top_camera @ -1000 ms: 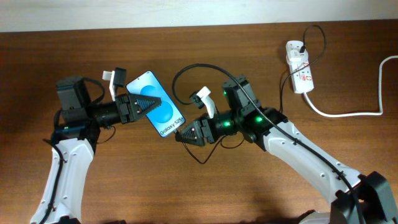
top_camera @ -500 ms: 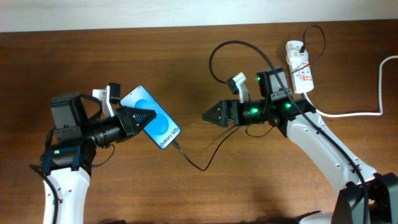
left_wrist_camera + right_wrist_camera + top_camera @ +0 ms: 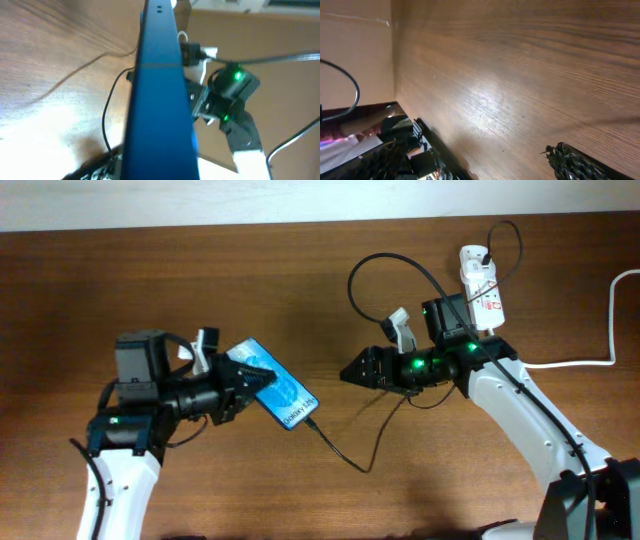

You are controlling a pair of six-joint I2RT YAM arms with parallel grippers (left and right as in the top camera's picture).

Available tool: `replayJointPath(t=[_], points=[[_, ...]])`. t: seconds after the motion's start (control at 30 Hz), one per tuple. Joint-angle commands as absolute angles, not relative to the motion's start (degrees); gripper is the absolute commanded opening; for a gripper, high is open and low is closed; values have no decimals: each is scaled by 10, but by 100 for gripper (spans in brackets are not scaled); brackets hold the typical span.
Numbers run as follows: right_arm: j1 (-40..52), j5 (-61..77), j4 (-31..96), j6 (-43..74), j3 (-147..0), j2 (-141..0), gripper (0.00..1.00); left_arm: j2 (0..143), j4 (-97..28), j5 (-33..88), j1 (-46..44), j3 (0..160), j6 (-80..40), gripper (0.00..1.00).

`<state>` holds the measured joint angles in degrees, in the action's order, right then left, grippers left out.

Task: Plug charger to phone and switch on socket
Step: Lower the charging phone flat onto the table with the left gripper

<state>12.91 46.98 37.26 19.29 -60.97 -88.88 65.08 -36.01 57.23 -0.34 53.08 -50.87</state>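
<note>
- Within the last second the right gripper (image 3: pixel 347 373) had left the lower end of the phone (image 3: pixel 288 400) and drawn back toward the right edge. Its jaws looked parted and held nothing, with only bare surface (image 3: pixel 495 75) between them in the right wrist view.
- The charger (image 3: pixel 345 455) now trailed from the phone's lower end with nothing holding it there, so we judged the connector seated and that step done.
- The left gripper (image 3: pixel 252 380) kept its jaws clamped on the phone, left of centre and now closer to the near edge.
- The socket (image 3: pixel 482 285) lay by the far right corner with the charger's plug in it; switching it on remained.
- We could not read its switches. The left wrist view showed the phone only edge-on, its port hidden.
</note>
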Motion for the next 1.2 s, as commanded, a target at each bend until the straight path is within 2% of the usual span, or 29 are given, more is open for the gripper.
replayJointPath(t=[0.0, 0.23, 0.37, 0.53, 0.7, 0.9, 1.17], points=[[93, 456, 387, 189, -617, -885, 98, 640, -357, 571, -33, 533, -425, 0], [28, 456, 477, 120, -617, -885, 98, 710, -357, 563, -62, 534, -281, 0], [22, 456, 512, 61, -617, -884, 99, 797, -357, 535, -62, 544, -245, 0], [22, 443, 528, 45, -617, -884, 99, 891, -387, 528, -62, 614, -176, 0], [22, 443, 568, 1, -617, -884, 99, 937, -462, 379, -62, 686, -126, 0], [22, 443, 584, -18, -617, -884, 99, 967, -457, 327, -62, 687, -122, 0], [22, 438, 609, -43, -617, -884, 100, 1033, -412, 325, -62, 687, -101, 0]])
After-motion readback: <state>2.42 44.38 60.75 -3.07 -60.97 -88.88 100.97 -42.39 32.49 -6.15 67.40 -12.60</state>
